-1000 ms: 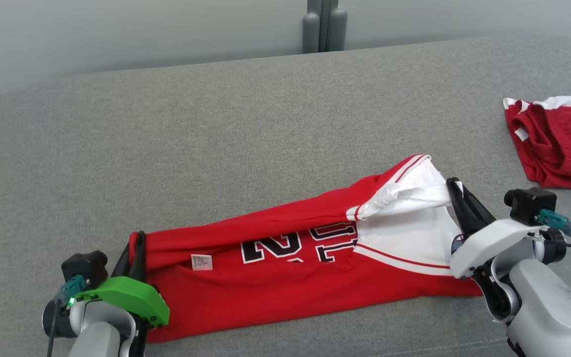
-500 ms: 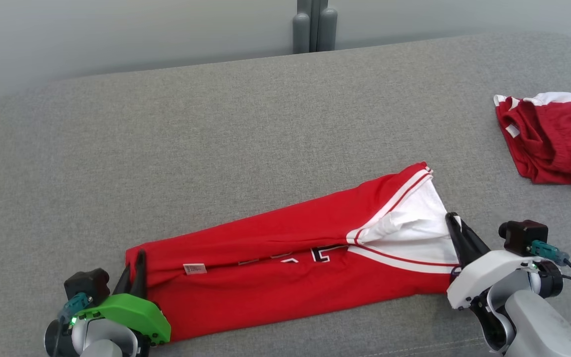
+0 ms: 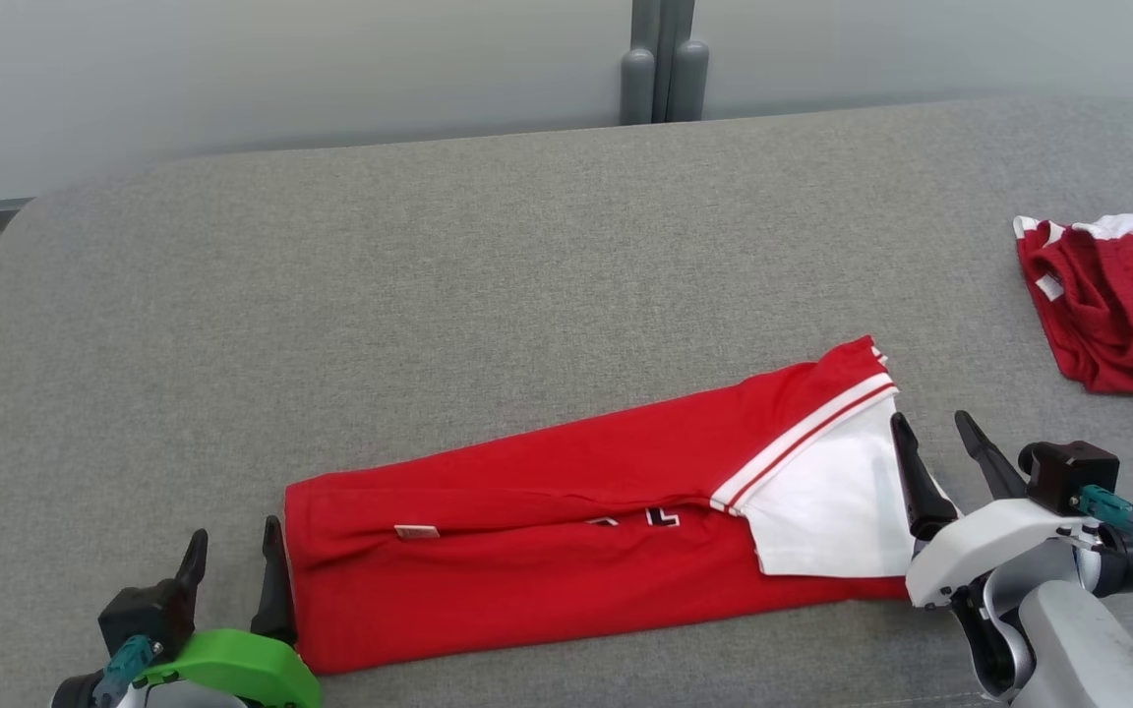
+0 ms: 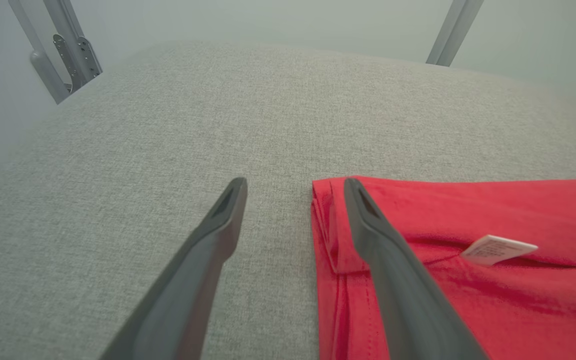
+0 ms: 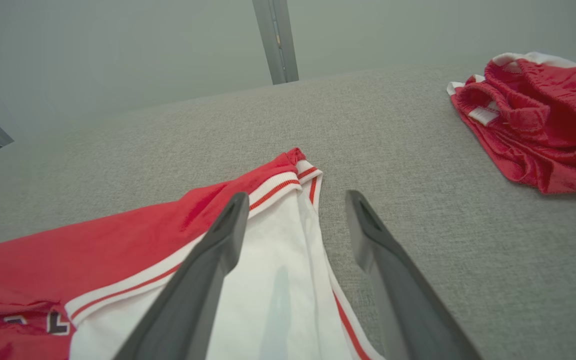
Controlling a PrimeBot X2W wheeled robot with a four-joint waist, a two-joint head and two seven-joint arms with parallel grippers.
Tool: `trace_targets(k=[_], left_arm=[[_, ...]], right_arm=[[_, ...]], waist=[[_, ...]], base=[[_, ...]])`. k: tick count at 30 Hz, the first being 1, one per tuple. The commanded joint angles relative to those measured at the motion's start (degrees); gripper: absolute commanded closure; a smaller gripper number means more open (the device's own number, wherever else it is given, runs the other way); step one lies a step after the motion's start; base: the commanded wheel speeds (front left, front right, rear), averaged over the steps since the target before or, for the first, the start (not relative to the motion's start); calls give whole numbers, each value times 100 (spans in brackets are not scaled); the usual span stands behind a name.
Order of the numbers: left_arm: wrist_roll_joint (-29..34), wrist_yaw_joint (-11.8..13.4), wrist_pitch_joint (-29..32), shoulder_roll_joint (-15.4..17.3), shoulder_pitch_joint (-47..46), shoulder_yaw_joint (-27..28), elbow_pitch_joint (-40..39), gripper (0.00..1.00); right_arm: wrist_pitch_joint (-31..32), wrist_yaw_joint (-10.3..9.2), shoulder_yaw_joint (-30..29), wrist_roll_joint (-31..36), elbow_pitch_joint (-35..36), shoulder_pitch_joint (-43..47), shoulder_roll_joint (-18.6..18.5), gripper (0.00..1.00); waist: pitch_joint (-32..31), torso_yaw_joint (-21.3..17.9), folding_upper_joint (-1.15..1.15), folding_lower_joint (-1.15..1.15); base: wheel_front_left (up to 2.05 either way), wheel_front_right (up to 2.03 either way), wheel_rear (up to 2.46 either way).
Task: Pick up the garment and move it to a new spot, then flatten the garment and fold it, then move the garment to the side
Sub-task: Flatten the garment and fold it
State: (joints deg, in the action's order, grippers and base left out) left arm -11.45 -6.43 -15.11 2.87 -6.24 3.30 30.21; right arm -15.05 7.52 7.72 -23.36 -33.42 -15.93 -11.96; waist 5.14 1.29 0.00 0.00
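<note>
Head view: the red garment (image 3: 566,531) lies folded into a long narrow band on the grey cushion (image 3: 429,295). It sits near the front edge and slants up toward the right, with a white, red-striped panel at its right end.

The left gripper (image 3: 235,533) is at the band's left end, fingers spread wide, holding nothing. The right gripper (image 3: 930,423) is at the white end, equally wide and empty.

Left wrist view, closer: stacked fold edges and a small white label (image 4: 499,248). One finger is over red cloth, the other over bare cushion; contact cannot be told.

Right wrist view: one finger is over the white panel, the other over cushion. Bits of black-and-white lettering peek from the fold.

A second red-and-white garment (image 3: 1117,305) lies crumpled, well apart at the far right.
</note>
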Motion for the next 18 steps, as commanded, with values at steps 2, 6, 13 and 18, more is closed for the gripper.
trace_targets(k=[2,6,13,18], left_arm=[[-87,24,-2,8,125,-142,-145,0],[-137,73,-2,17,95,-261,-275,0],[-162,58,-1,16,-69,-387,-411,0],[-205,83,-1,16,-106,-456,-420,0]], right_arm=[[-14,-8,-66,191,-17,66,84,0],[-14,-8,-104,435,-251,-83,97,0],[-14,-8,-350,840,-754,-376,7,0],[-14,-8,-469,770,-1245,-449,98,0]], waist=[[-29,149,0,0],[66,270,0,0],[318,464,0,0],[436,588,0,0]], base=[[0,0,0],[0,0,0],[0,0,0],[0,0,0]])
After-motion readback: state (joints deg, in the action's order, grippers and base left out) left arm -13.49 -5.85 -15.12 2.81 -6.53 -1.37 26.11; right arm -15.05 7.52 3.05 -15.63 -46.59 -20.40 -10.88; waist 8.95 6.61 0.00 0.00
